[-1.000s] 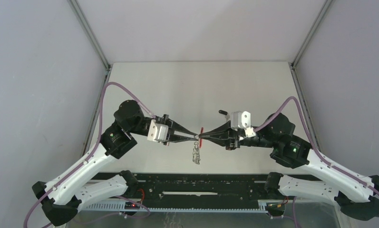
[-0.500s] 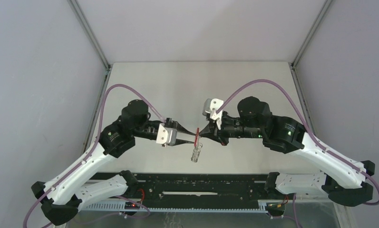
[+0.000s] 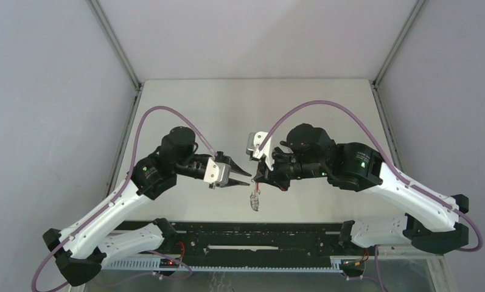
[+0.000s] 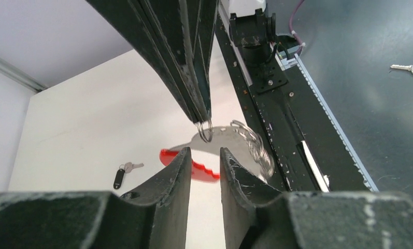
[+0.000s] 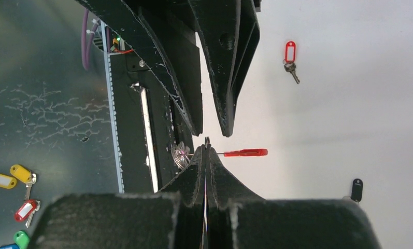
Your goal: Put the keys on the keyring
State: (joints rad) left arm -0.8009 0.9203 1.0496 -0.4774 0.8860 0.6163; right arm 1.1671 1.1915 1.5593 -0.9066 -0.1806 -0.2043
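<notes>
Right gripper (image 5: 207, 149) pinches keyring (image 5: 244, 152) mid-air. Ring's long axis runs near-far, metal loops (image 5: 181, 155) dangling nearward. Left gripper (image 4: 204, 155) spread, just left of ring. Red-tagged key (image 5: 290, 54), black-headed key (image 5: 356, 190) lie on table (image 5: 349, 104).

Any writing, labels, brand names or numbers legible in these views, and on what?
None can be read.
The red key tag has a pale label window, too small to show any writing.
The black key and the yellow tags show no legible marks.
</notes>
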